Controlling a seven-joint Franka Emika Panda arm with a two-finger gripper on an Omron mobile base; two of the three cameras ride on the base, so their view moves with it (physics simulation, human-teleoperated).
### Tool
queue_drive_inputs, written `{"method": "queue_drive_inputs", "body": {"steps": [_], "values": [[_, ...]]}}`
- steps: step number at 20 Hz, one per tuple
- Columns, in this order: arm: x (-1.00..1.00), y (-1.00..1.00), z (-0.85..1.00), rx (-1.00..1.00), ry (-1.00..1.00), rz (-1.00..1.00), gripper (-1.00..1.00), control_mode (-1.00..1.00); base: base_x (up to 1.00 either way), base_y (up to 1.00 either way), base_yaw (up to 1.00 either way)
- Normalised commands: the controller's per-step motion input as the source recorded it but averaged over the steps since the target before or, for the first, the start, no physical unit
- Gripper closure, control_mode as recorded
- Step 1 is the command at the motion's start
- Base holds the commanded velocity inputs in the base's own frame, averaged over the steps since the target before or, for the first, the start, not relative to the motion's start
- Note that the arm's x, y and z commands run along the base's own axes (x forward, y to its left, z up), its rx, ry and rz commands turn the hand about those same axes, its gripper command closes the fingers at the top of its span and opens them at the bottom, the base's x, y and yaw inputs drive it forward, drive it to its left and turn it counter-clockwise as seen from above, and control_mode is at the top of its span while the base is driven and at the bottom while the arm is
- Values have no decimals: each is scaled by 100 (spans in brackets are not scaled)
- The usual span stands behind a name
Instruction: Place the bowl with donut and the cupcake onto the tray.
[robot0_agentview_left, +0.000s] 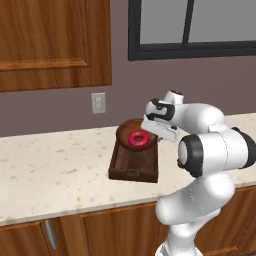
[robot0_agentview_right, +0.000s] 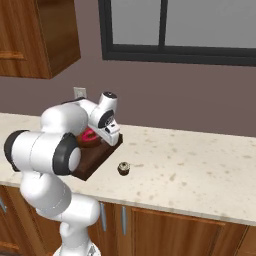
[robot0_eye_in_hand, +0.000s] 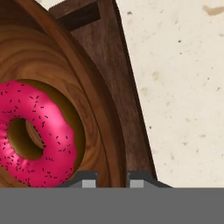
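Speckled stone counter (robot0_agentview_left: 50, 165); jaws clamped on round wooden bowl (robot0_agentview_left: 125, 131) rim, sprinkled pink donut (robot0_agentview_left: 138, 138) inside.

Brown round bowl (robot0_agentview_left: 131, 131) sits on the far end of the dark rectangular tray (robot0_agentview_left: 134, 166), frame center. Pink-iced ring donut (robot0_agentview_left: 138, 138) lies flat inside the bowl. Tiny dark-wrapped cupcake (robot0_agentview_right: 123, 168) stands upright on the worktop, just right of the tray.

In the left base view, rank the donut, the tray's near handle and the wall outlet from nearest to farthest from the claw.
1. The donut, in the bowl right beside the claw.
2. The tray handle, at the short end toward the counter's front edge.
3. The outlet, up on the wall behind the counter.
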Motion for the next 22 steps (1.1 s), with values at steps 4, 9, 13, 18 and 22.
{"method": "queue_drive_inputs", "body": {"steps": [4, 9, 13, 18, 22], "values": [[15, 0, -23, -2, 0, -6, 100, -100, 0, 0, 0], [22, 0, -20, -3, 0, -5, 100, -100, 0, 0, 0], [8, 0, -11, -1, 0, -3, 100, -100, 0, 0, 0], [0, 0, 0, 0, 0, 0, 100, -100, 0, 0, 0], [0, 0, 0, 0, 0, 0, -100, -100, 0, 0, 0]]}}
